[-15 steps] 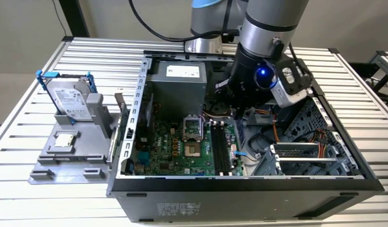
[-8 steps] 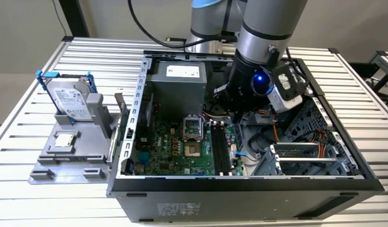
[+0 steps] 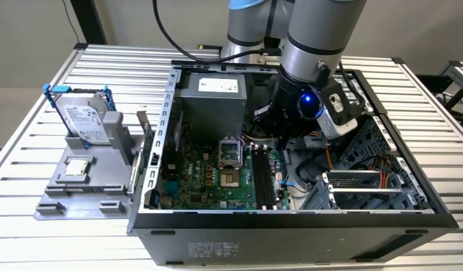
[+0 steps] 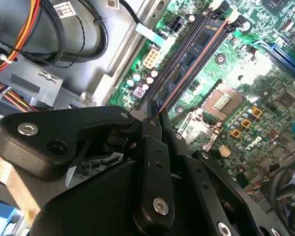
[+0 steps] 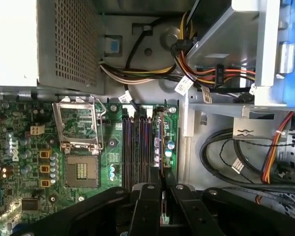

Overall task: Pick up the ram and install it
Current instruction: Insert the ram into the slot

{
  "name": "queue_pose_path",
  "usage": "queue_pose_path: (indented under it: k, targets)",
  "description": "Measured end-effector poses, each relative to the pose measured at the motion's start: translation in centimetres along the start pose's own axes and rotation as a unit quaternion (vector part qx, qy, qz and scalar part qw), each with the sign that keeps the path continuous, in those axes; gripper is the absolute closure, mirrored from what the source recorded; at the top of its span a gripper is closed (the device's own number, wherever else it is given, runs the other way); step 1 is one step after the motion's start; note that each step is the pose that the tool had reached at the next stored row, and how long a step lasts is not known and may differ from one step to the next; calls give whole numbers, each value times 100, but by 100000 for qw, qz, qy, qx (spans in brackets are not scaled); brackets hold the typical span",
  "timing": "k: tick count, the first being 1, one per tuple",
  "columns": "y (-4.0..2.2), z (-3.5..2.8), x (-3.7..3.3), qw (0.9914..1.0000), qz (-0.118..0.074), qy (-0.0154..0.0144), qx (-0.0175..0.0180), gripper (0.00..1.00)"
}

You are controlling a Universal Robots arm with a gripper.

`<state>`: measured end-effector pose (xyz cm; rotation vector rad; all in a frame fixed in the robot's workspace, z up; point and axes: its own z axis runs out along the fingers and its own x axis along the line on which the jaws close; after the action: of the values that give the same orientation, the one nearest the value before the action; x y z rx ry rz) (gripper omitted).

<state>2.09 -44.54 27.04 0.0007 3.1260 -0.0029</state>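
Ram (image 4: 189,59) is held above the motherboard, a thin stick with dark chips and an orange edge line. In the second wrist view one end runs up between the black fingers (image 4: 152,162) of the pincer (image 4: 160,115). In the first wrist view the same stick (image 5: 156,145) is held edge-on above the board, beside the slots on the drive bay side, its near end passing between the two fingertips. The pincer looks closed on that end of the ram, the fingers standing close together with the board's edge between them.

In the exterior view the arm (image 3: 314,51) reaches down into the open computer case (image 3: 292,217) that lies on the slatted bench (image 3: 51,237), with the wrist over the memory slots beside the empty processor socket (image 3: 230,151). A hard drive (image 3: 87,116) in blue brackets stands in a grey holder (image 3: 81,186) well apart on the exterior view's left, with a small square chip (image 3: 77,166) lying on that holder.

By my judgement the pick-up is done and the work is in the install step: the stick is still held above the board and is not yet seated in its slot. Seating calls for a straight, even press down along the slot, keeping the stick upright so that it does not tip or bind against the neighbouring slot.
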Motion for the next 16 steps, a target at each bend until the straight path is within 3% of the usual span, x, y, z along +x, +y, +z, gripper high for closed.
queue_pose_path:
  k: [6,16]
  targets:
    - [-2,51,2,100000,4,2,21,100]
    - [-10,218,32,100000,2,1,106,100]
